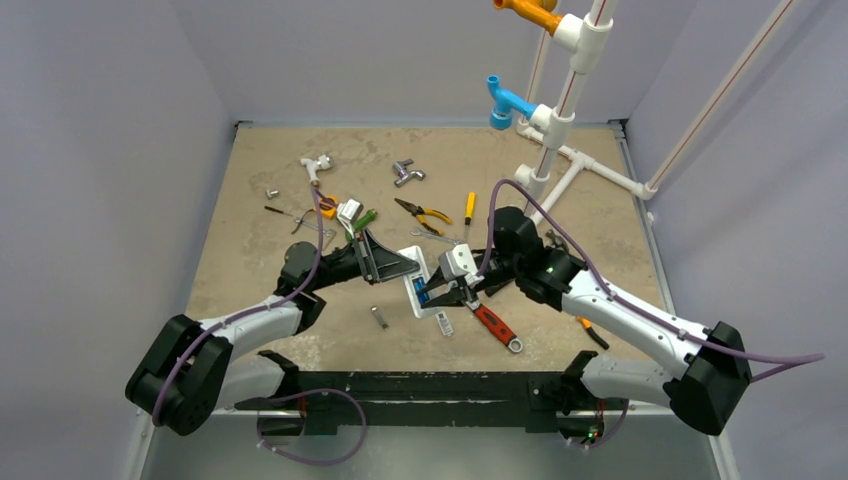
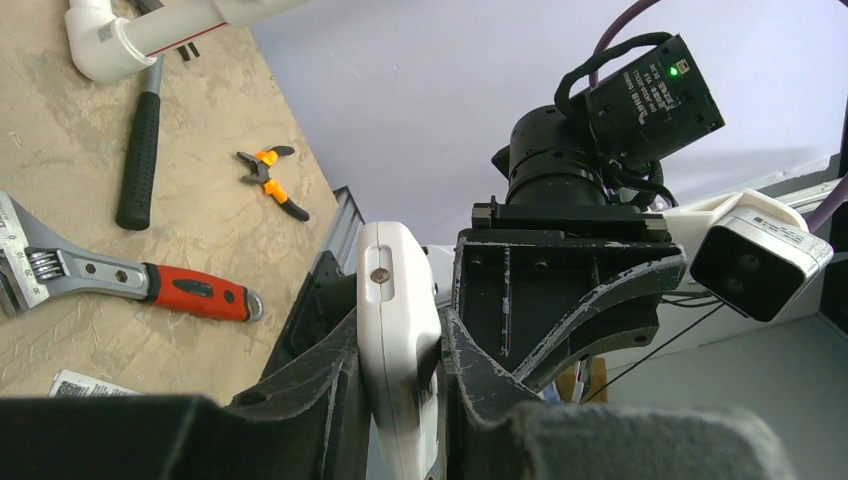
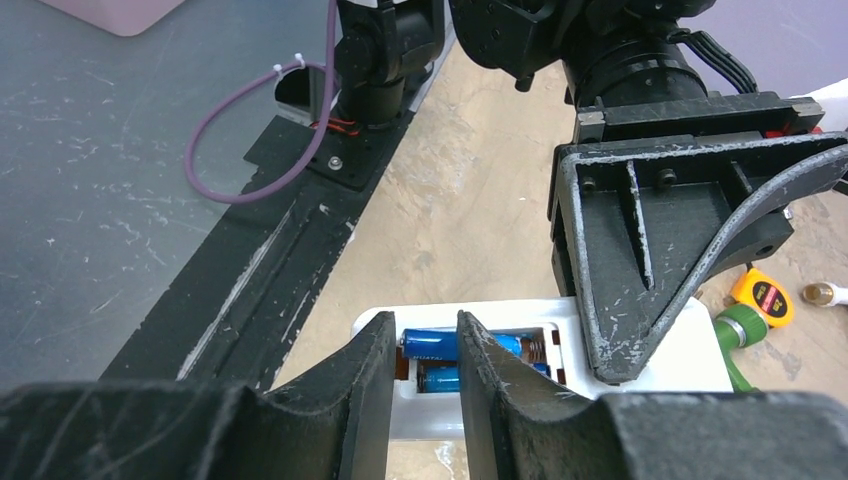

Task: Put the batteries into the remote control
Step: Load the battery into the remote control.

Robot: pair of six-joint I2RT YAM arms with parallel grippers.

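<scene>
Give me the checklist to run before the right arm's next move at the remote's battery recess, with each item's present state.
1. Left pincer clamped on the small white rectangular plastic remote control: ok.
2. Battery recess turned toward the right pincer: ok.
3. Two blue cylindrical batteries lying in the recess: ok.
4. Both batteries seated fully against their contacts: cannot tell, the right pincer's fingers cover part of them.
5. Right pincer gripping a battery or only straddling it: not gripping yet.
</scene>
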